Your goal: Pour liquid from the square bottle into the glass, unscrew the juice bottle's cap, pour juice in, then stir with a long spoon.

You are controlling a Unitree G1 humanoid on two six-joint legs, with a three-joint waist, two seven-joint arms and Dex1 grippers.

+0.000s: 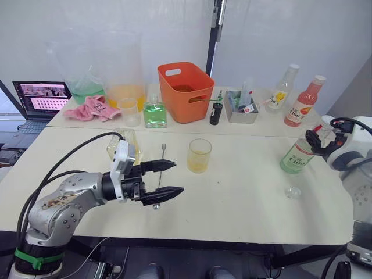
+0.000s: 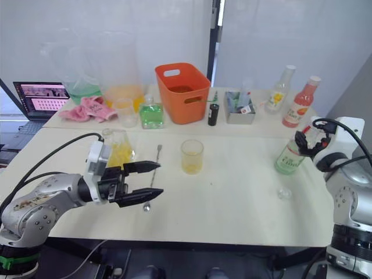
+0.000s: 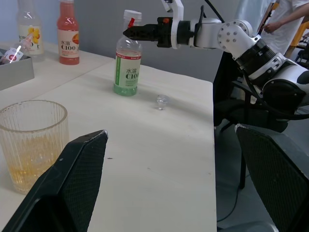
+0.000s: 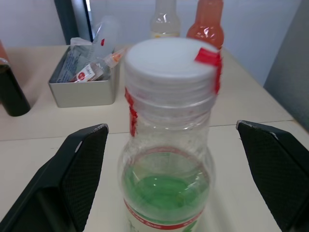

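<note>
The right tool (image 4: 171,145), fingers apart, flanks the cap (image 4: 170,60); centre it on the cap before closing.

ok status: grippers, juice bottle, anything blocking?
Both grippers open. Right gripper at juice bottle, cap still on. Left gripper above long spoon. Nothing blocking.

Robot lab; white curtain backdrop (image 1: 116,29); laptop (image 1: 40,99) beside cluttered test table (image 1: 244,203)
</note>
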